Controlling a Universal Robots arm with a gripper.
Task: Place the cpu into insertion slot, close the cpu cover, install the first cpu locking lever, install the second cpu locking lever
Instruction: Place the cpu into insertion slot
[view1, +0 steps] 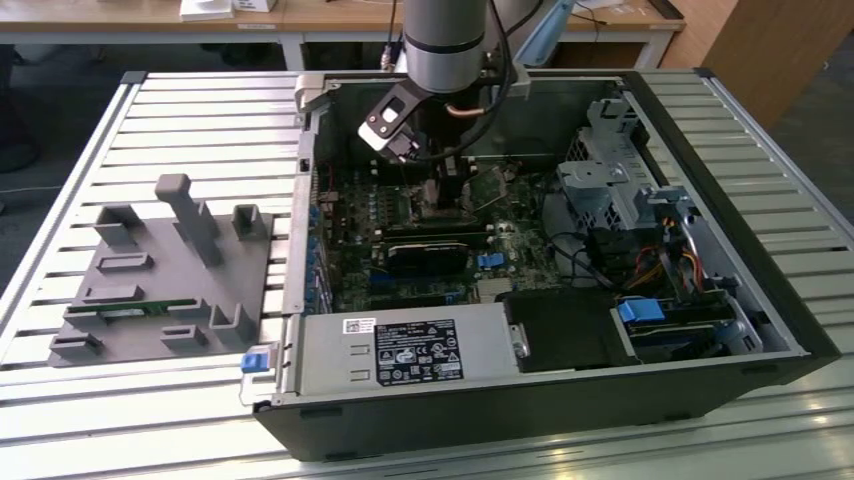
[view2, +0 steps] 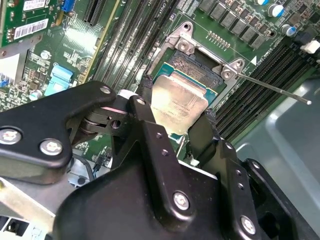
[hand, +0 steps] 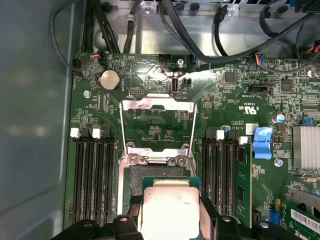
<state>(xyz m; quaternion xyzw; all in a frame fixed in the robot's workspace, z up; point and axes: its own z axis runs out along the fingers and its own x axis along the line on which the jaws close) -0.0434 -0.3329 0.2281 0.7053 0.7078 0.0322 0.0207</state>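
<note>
In both wrist views the cpu (view2: 180, 102) (hand: 169, 210) is clamped between the jaws of the gripper (view2: 178, 100), over the insertion slot (view2: 192, 67), which is partly hidden by it; the cpu cover (hand: 155, 104) is swung open.

Exterior view: high, far; looks down on whole pc case (view1: 534, 410) on table (view1: 200, 130).
First wrist view: close, square-on to board (hand: 225, 105).
Second wrist view: closer, slanted, past hand (view2: 177, 100).
Shared: cpu (hand: 169, 210), in both wrist views.
</note>
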